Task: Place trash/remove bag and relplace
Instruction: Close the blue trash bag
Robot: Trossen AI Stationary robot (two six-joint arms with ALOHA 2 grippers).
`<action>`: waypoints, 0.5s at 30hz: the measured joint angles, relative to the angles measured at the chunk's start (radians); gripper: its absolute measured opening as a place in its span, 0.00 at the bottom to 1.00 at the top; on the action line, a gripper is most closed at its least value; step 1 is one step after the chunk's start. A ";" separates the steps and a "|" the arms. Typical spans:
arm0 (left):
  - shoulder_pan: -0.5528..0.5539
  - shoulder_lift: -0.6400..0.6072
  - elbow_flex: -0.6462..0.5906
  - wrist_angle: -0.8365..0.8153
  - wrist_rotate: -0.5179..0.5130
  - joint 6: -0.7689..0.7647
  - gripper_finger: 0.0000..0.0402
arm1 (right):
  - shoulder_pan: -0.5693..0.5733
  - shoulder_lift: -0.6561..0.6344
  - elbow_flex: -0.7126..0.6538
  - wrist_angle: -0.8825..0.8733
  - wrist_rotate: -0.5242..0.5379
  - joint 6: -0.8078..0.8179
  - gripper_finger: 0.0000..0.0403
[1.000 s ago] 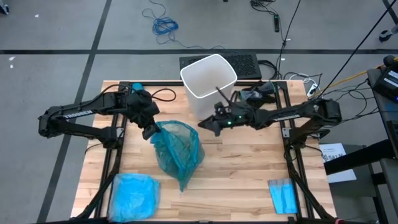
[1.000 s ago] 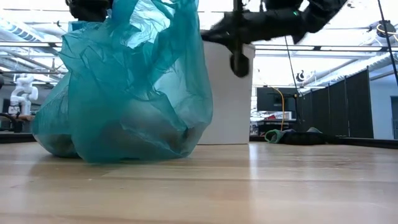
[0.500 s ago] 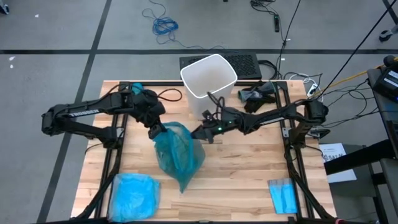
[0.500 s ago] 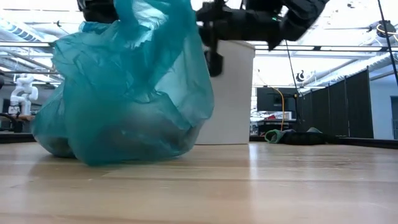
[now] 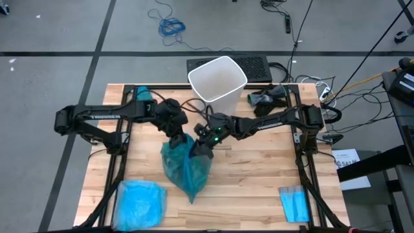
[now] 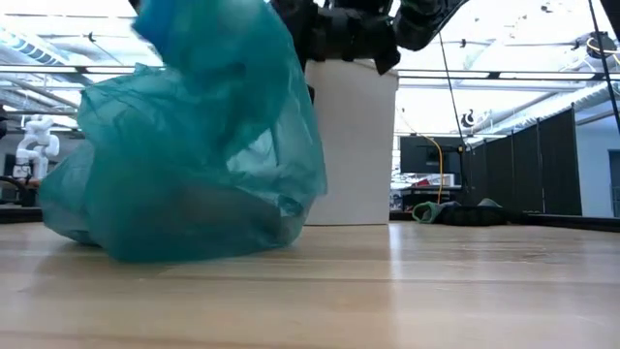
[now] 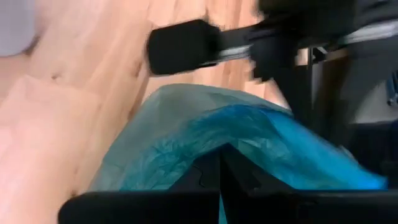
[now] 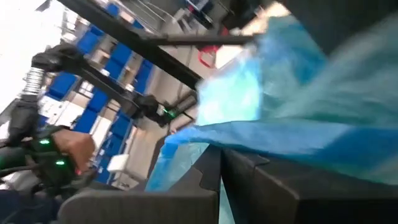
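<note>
While both grippers pinch the bag's (image 5: pixel 184 165) top, left gripper (image 5: pixel 176 138) and right gripper (image 5: pixel 196 149) clamped shut side by side, we see it slumped on the table (image 5: pixel 259 181), the bin (image 5: pixel 217 81) just behind.

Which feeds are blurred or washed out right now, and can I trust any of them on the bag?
High view: sharp, evenly lit, the bag clear between both arms. Low view: backlit by bright room behind, bag's top edge smeared. Left wrist view: motion-blurred, background arm streaked. Right wrist view: heavily blurred, glare on the plastic. Trust the high view.
</note>
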 joint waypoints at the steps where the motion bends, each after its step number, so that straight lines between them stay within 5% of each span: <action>1: -0.003 0.008 0.000 -0.005 0.002 0.000 0.00 | 0.002 0.006 -0.001 -0.010 0.001 0.000 0.00; 15: -0.018 0.030 0.000 -0.014 0.005 0.004 0.00 | 0.001 -0.022 -0.001 -0.055 0.012 -0.027 0.00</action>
